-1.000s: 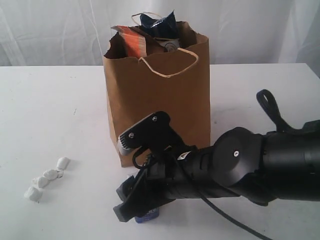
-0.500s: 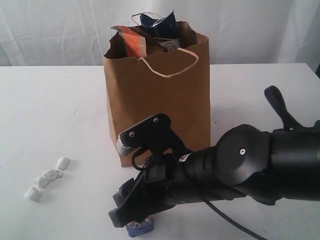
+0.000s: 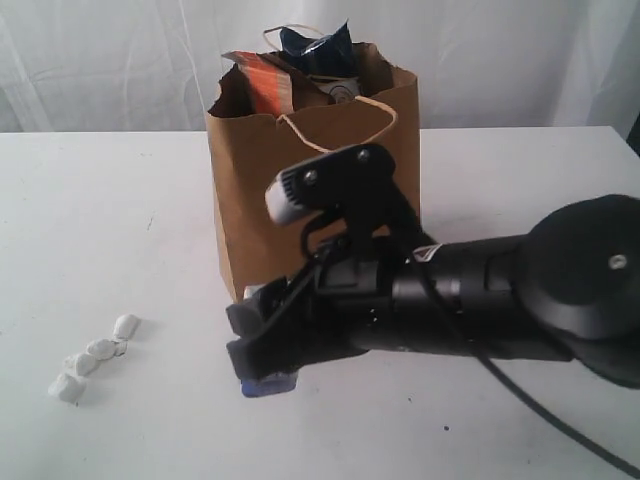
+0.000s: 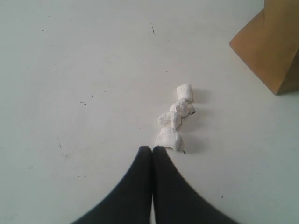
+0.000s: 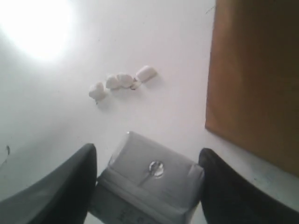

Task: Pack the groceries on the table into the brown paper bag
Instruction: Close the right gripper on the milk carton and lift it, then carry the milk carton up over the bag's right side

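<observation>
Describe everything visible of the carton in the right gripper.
The small white-blue carton is a paperboard pack, pale grey-white on top with a round foil seal, blue at its base. The right gripper clamps it upright from both sides, in front of the brown paper bag.

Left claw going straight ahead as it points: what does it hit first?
Can't be told; the white wrapped sweets on the table appear just ahead of the shut left claw, slightly off-line, but its height is unclear, so whether it would meet them or pass over them is open.
</observation>
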Available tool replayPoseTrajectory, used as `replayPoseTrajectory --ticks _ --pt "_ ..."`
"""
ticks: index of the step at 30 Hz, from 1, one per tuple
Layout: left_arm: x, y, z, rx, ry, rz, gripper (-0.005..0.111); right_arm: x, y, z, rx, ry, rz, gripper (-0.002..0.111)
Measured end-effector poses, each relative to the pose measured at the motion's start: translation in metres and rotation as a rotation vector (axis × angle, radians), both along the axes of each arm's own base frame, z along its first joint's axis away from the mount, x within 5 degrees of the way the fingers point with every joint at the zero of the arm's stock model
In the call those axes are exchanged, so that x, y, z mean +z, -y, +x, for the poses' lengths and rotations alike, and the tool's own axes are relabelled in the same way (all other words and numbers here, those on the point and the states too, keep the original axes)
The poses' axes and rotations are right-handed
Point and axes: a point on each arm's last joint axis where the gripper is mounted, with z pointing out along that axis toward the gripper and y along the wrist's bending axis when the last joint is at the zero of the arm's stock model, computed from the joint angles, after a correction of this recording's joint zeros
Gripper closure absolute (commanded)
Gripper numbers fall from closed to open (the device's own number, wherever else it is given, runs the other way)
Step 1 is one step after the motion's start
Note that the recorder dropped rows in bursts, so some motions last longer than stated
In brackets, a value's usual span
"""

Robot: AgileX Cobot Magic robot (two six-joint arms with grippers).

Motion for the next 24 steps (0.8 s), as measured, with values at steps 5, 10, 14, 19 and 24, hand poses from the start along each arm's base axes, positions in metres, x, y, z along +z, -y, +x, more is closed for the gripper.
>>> replayPoseTrajectory --ticks 5,10,14,19,24 --pt "0.000 0.000 0.000 -0.002 0.003 -0.001 0.107 0.034 0.021 -0.003 -0.047 0.011 0.118 0.108" --pt "0.000 0.000 0.000 -0.002 0.003 -0.001 0.107 0.080 0.036 -0.011 -0.013 0.059 0.231 0.108" --pt "0.000 0.000 0.000 -0.002 0.003 -0.001 0.107 0.114 0.049 -0.014 -0.001 0.116 0.299 0.108" --pt "0.000 0.000 0.000 -0.002 0.003 -0.001 0.107 0.141 0.064 -0.006 -0.076 0.208 0.344 0.108" --pt "0.000 0.000 0.000 -0.002 0.003 -0.001 0.107 0.151 0.077 0.007 -0.189 0.287 0.358 0.108"
